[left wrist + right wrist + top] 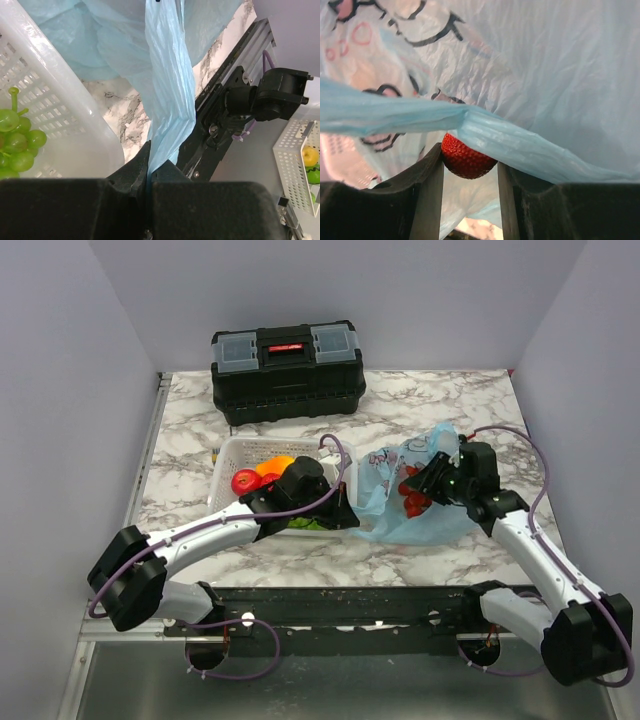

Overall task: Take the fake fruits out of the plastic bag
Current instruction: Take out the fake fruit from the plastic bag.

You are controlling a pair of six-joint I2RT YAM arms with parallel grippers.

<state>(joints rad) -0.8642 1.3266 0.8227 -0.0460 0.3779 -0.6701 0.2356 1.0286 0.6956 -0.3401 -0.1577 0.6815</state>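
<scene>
The light-blue plastic bag (430, 522) lies right of centre on the marble table. Red fake fruits (412, 504) show through its open mouth. My right gripper (428, 480) reaches into that mouth. In the right wrist view it (470, 167) is shut on a red strawberry (465, 159), a fold of the bag (530, 145) draped over the berry's top. My left gripper (150, 172) is shut on a twisted strip of the bag (170, 95), beside the basket's right end (350, 516). A red apple (245, 481) and an orange fruit (276, 466) lie in the basket.
The white mesh basket (226, 454) stands left of the bag, my left arm lying across it. Pale green grapes (14, 145) rest inside near its wall (65, 105). A black toolbox (287, 370) stands at the back. Grey walls close in both sides.
</scene>
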